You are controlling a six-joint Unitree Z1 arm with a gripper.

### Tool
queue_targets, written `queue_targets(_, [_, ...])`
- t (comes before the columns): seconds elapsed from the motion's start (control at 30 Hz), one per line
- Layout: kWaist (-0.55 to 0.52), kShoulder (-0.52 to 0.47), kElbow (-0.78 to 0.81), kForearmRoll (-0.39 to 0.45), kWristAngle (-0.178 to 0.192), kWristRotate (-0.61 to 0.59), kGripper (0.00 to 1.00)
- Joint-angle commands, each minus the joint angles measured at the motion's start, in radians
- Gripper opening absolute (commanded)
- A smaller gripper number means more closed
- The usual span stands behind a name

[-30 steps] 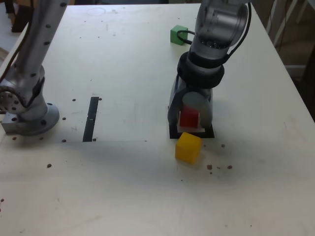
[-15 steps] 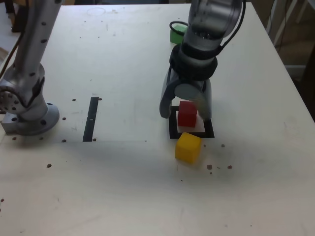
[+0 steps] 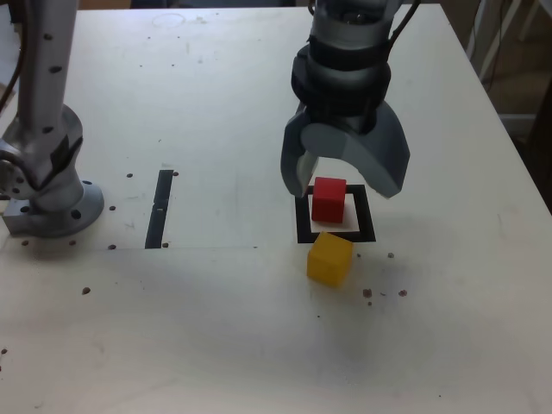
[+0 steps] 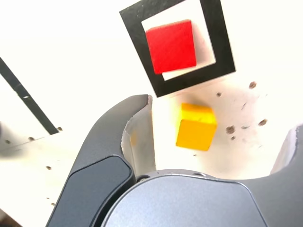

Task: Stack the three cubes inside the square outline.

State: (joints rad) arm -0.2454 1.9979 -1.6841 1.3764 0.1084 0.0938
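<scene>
The red cube (image 3: 329, 200) (image 4: 171, 46) stands inside the square outline (image 3: 338, 235) (image 4: 194, 80), near one corner, touching nothing else. Just outside the outline's near edge rests the yellow cube (image 3: 329, 259) (image 4: 195, 126), turned a little. My gripper (image 3: 341, 184) (image 4: 218, 118) hovers above the red cube, open wide, and nothing is between its fingers (image 3: 296, 164). The green cube is hidden behind the arm in the exterior view and is out of the wrist view.
A narrow black strip (image 3: 159, 207) (image 4: 28, 101) lies on the white table toward the exterior view's left. The arm's round base (image 3: 53, 205) stands at the left edge. Small dark specks (image 3: 384, 293) dot the surface near the yellow cube.
The gripper has opened, letting go of the red cube, and risen above it. The red cube stays in the outline; the yellow cube has not moved.
</scene>
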Motion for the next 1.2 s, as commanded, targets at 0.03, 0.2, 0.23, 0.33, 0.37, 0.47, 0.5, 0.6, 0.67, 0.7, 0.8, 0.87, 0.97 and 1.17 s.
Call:
queue_targets(0.03, [-0.027, -0.003, 0.005, 0.025, 0.007, 0.028, 0.99])
queue_targets(0.2, [-0.086, 0.004, 0.014, 0.031, 0.01, 0.07, 0.99])
queue_targets(0.23, [-0.097, 0.008, 0.013, 0.024, 0.008, 0.071, 0.98])
queue_targets(0.33, [-0.123, 0.022, 0.014, 0.002, -0.002, 0.072, 0.98])
queue_targets(0.37, [-0.129, 0.027, 0.016, -0.006, -0.008, 0.072, 0.97])
queue_targets(0.47, [-0.139, 0.043, 0.032, -0.027, -0.023, 0.072, 0.97])
queue_targets(0.5, [-0.14, 0.048, 0.038, -0.034, -0.026, 0.072, 0.97])
queue_targets(0.6, [-0.141, 0.065, 0.059, -0.064, -0.035, 0.073, 0.97])
queue_targets(0.67, [-0.141, 0.077, 0.073, -0.087, -0.037, 0.074, 0.96])
queue_targets(0.7, [-0.14, 0.083, 0.081, -0.1, -0.038, 0.075, 0.96])
queue_targets(0.8, [-0.137, 0.095, 0.112, -0.147, -0.038, 0.079, 0.94])
queue_targets(0.87, [-0.134, 0.1, 0.132, -0.175, -0.038, 0.08, 0.93])
queue_targets(0.97, [-0.131, 0.113, 0.158, -0.21, -0.036, 0.081, 0.9])
queue_targets(1.17, [-0.123, 0.134, 0.175, -0.232, -0.017, 0.081, 0.83])
